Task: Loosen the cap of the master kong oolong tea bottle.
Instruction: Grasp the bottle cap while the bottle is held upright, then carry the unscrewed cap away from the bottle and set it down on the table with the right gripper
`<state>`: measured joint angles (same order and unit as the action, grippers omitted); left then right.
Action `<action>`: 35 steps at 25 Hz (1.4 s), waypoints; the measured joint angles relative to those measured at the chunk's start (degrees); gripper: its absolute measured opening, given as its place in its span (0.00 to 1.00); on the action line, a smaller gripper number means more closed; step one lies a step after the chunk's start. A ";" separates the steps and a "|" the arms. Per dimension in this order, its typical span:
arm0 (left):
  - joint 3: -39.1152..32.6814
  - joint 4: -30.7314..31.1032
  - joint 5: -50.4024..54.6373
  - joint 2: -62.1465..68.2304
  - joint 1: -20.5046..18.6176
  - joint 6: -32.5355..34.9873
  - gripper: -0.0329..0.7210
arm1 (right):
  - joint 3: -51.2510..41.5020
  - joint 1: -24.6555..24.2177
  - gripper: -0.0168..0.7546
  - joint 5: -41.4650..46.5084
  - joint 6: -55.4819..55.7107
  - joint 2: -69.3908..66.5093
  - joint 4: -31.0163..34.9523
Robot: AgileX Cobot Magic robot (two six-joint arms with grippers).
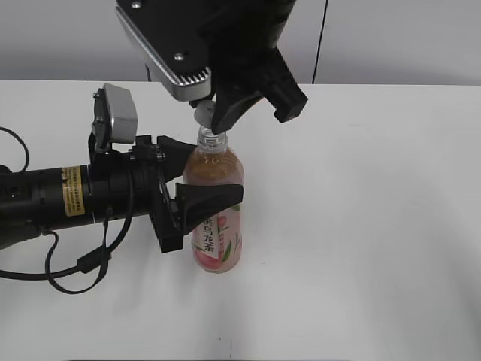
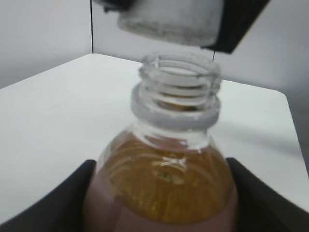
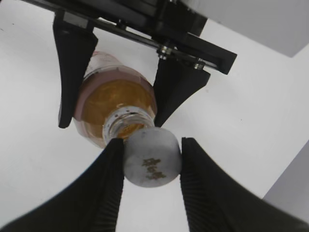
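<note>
The master kong oolong tea bottle (image 1: 216, 214) stands upright on the white table, amber tea inside, pink peach label. My left gripper (image 1: 203, 177) is shut on its upper body; both black jaws flank it in the left wrist view (image 2: 159, 193). Its clear threaded neck (image 2: 177, 92) is bare and open. My right gripper (image 3: 152, 162) is shut on the white cap (image 3: 152, 163), which has a dark mark on top. The cap (image 1: 203, 113) is held just above the neck, off the threads, also seen from below in the left wrist view (image 2: 171, 21).
The white table (image 1: 361, 226) runs out to the right and front. A black cable (image 1: 75, 263) loops beside my left arm at the lower left. A grey wall stands behind the table's far edge.
</note>
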<state>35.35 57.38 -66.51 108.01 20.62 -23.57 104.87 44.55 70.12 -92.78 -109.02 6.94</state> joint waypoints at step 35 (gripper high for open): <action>0.00 0.00 -0.06 0.00 0.00 0.00 0.66 | -9.91 -25.57 0.38 -0.04 38.44 -0.22 1.39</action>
<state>35.35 57.38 -66.56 108.01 20.62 -23.57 94.97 18.98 70.08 -54.34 -109.23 8.34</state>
